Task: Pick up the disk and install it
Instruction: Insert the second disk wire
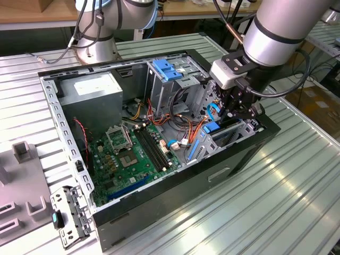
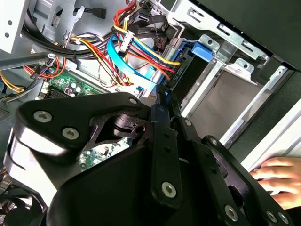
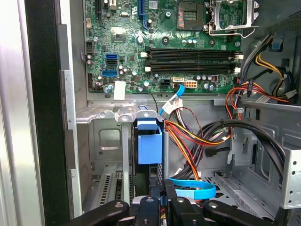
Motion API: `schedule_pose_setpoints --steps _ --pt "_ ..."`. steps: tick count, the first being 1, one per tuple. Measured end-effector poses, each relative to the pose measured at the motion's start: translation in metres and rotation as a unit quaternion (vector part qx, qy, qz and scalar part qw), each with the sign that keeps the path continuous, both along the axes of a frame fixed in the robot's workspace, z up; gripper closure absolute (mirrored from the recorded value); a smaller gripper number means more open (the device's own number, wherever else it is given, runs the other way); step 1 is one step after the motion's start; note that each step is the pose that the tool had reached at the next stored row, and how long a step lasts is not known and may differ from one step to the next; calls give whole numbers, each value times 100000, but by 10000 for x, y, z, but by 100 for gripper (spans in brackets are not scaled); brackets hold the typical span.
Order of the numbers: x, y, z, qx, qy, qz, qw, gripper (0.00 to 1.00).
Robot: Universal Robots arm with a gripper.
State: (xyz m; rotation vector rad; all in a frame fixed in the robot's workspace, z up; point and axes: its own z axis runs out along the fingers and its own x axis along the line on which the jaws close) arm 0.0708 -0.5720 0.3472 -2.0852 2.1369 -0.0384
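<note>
The gripper (image 1: 240,109), right of centre in the exterior view, is pinched on the disk (image 3: 149,147), which stands on edge in the drive cage (image 1: 234,133). A tilt could jam its rail against the cage wall. Loose cables (image 3: 197,136) crowd just beside it, and a hand (image 2: 277,175) rests low right in the second wrist view.

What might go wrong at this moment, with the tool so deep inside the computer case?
1. The blue cable and the orange and red wires lie right beside the tool; it may snag them.
2. A person's hand rests close to the arm, so a sudden move could strike it.
3. The disk stands in a narrow metal bay; a slight tilt could jam it.
</note>
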Motion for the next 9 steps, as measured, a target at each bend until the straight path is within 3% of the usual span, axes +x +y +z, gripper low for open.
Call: schedule_pose_setpoints --steps 9 --pt "8 -6 -58 18 82 16 100000 84"
